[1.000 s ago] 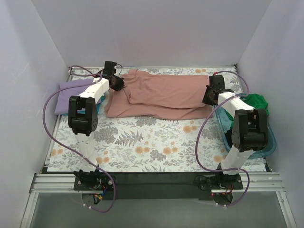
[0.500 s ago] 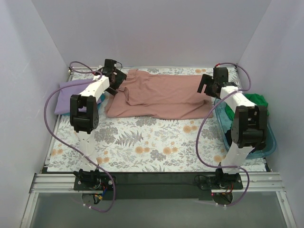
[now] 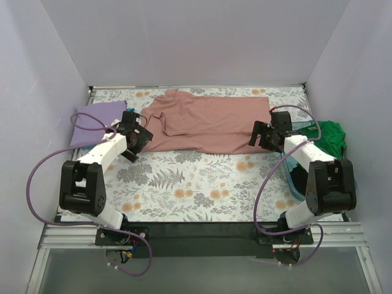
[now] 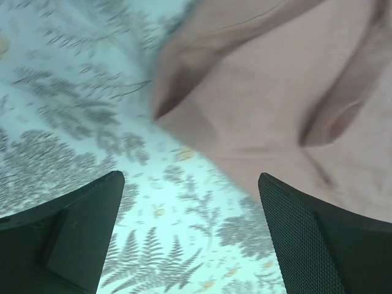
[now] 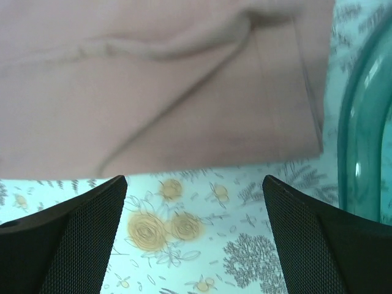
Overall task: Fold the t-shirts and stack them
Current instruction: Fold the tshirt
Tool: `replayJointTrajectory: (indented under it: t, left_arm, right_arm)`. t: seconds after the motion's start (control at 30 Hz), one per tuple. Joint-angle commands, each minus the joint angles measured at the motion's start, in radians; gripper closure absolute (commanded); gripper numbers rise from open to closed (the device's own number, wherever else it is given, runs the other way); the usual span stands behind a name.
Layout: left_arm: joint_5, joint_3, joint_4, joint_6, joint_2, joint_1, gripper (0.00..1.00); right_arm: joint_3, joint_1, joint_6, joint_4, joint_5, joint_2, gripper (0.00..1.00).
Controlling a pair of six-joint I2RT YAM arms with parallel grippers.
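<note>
A dusty pink t-shirt [image 3: 208, 122] lies flat across the far half of the floral mat, folded into a long band. My left gripper [image 3: 136, 139] hovers open just off its near left corner, the pink cloth [image 4: 275, 92] beyond its fingertips and only mat between the jaws [image 4: 191, 179]. At the shirt's near right corner my right gripper [image 3: 260, 135] is also open and empty [image 5: 195, 179], with the pink hem [image 5: 153, 92] just ahead of it. A lavender t-shirt [image 3: 95, 122] lies folded at the far left. A green t-shirt [image 3: 331, 135] sits bunched in the tub.
A translucent teal tub [image 3: 289, 164] stands at the right edge under my right arm; its wall [image 5: 367, 122] is close beside the right fingers. Purple cables loop from both arms. White walls close in the mat on three sides.
Both grippers opened and let go of the pink t-shirt's ends, then drew back toward the near side. The shirt now lies flat, untouched.
</note>
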Motion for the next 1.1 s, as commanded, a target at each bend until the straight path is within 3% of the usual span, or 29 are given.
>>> replayJointTrajectory:
  t: [0.0,0.13,0.4,0.6,0.67,0.73,0.77,0.8,0.9,0.97,1.03,1.07]
  left_arm:
    - [-0.013,-0.105,0.049,-0.012,-0.081,0.007,0.09]
    - [-0.021,-0.110,0.072,-0.034,-0.032,0.010,0.10]
    - [-0.061,-0.016,0.060,-0.066,0.135,0.040,0.23]
    - [-0.070,-0.004,0.057,-0.075,0.214,0.043,0.43]
    - [-0.075,-0.007,0.048,-0.080,0.224,0.044,0.54]
    - [-0.078,-0.016,0.046,-0.081,0.221,0.044,0.75]
    - [-0.078,-0.019,0.043,-0.080,0.212,0.044,0.96]
    - [-0.081,-0.019,0.035,-0.083,0.206,0.044,1.00]
    - [-0.115,-0.050,-0.001,-0.103,0.153,0.044,1.00]
    - [-0.124,-0.106,-0.012,-0.115,0.107,0.044,1.00]
    - [-0.118,-0.162,-0.011,-0.120,0.024,0.044,1.00]
    - [-0.118,-0.189,-0.011,-0.123,-0.005,0.044,1.00]
  right_arm:
    - [-0.070,-0.004,0.066,0.043,0.084,-0.054,0.02]
    - [-0.123,-0.003,0.128,0.081,0.133,-0.039,0.02]
    - [-0.124,-0.006,0.225,0.130,0.300,0.030,0.06]
    - [-0.083,-0.007,0.245,0.130,0.310,0.110,0.15]
    - [-0.084,-0.006,0.254,0.130,0.310,0.121,0.18]
    - [-0.097,-0.006,0.251,0.132,0.300,0.124,0.28]
    - [-0.104,-0.007,0.252,0.132,0.296,0.121,0.32]
    - [-0.113,-0.006,0.254,0.132,0.290,0.107,0.42]
    - [-0.178,-0.004,0.263,0.130,0.293,0.052,0.63]
    - [-0.242,-0.004,0.277,0.130,0.305,0.012,0.72]
    - [-0.303,-0.006,0.281,0.130,0.303,-0.047,0.95]
    - [-0.325,-0.006,0.284,0.130,0.303,-0.067,0.99]
